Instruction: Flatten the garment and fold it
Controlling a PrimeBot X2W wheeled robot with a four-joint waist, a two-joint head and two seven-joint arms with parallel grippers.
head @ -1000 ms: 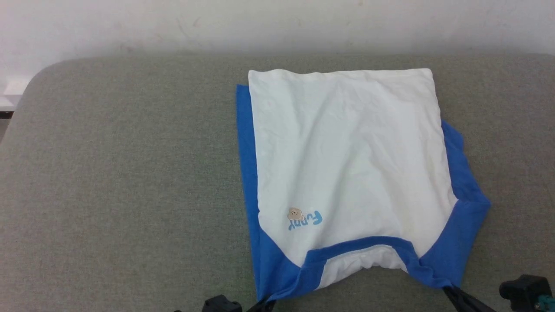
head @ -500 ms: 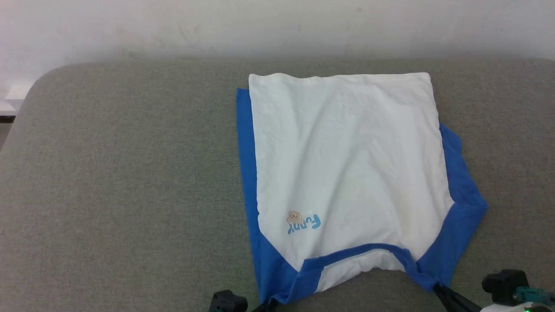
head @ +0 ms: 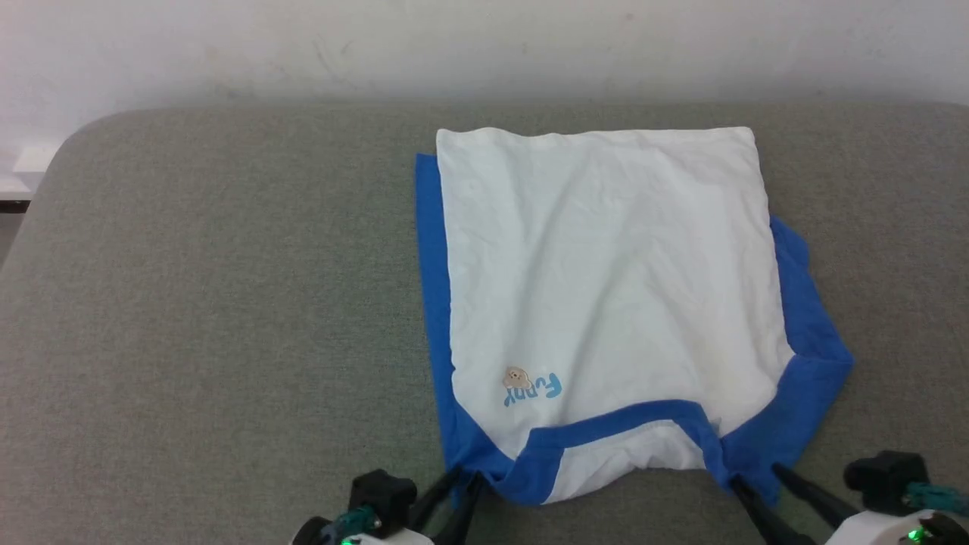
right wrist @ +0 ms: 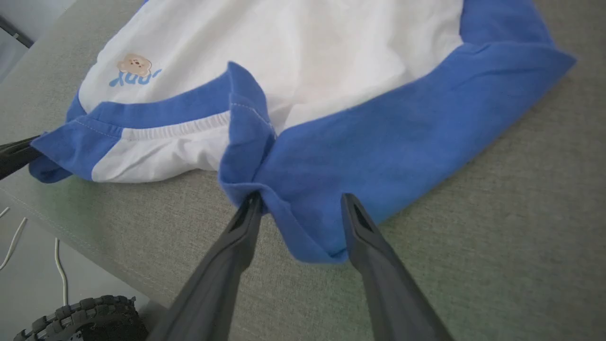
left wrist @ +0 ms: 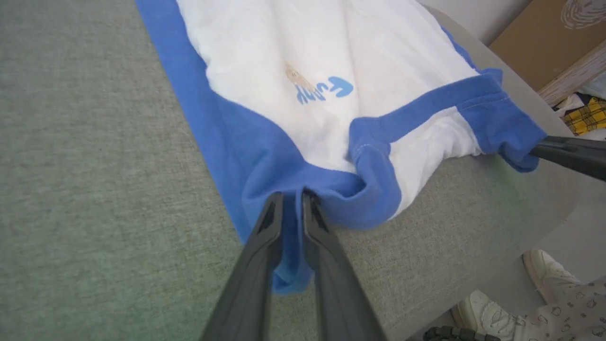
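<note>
1. Garment (head: 606, 288) lies flat on the right half of the grey cushion (head: 227, 303), white body up, collar at the near edge.
2. Left gripper (left wrist: 289, 196) pinches the near left blue corner, fingers almost together.
3. Right gripper (right wrist: 300, 199) stands with fingers apart around the near right blue corner.

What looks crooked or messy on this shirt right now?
The garment lies unevenly: the blue sleeve bulges wide on the right, but only a thin blue strip shows on the left. The near collar edge is puckered and bunched at both corners, by the left gripper and right gripper.
</note>
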